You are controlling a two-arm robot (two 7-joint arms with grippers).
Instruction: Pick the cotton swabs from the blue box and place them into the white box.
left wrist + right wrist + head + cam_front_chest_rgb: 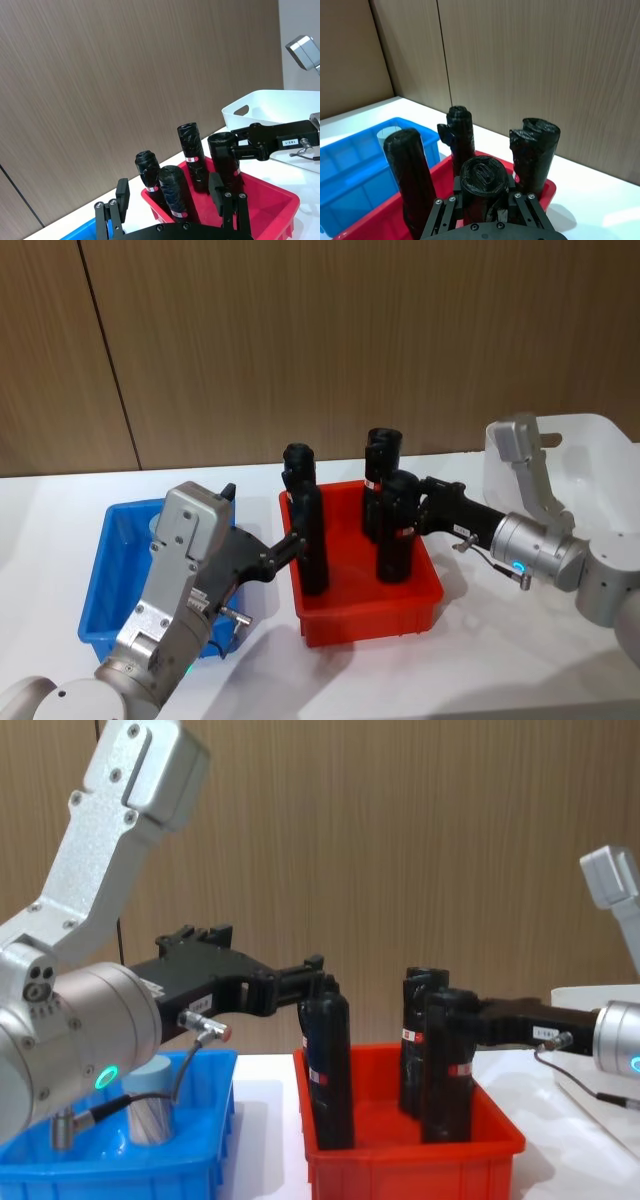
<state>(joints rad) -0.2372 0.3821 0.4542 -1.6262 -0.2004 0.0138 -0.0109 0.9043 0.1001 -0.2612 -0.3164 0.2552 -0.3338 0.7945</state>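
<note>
Four tall black bottles [313,530] with red-white labels stand in one red plastic bin [420,605]. One shallow bright blue plastic bin [100,580] holds a single clear cylindrical jar [150,1105] with a grey-blue lid. There is one white plastic bin [600,455] and two robot grippers.

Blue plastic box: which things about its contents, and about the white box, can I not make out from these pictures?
- Head view: the left arm covers much of the shallow blue plastic box, so the jar count is unknown.
- Chest view: one clear cylindrical cotton swab jar shows; a cable hides part of it.
- Head view: the white plastic box is cut off by the right edge, and the right arm hides part of the inside.
- Right wrist view: the nearest tall black bottle hides the red plastic bin floor.
</note>
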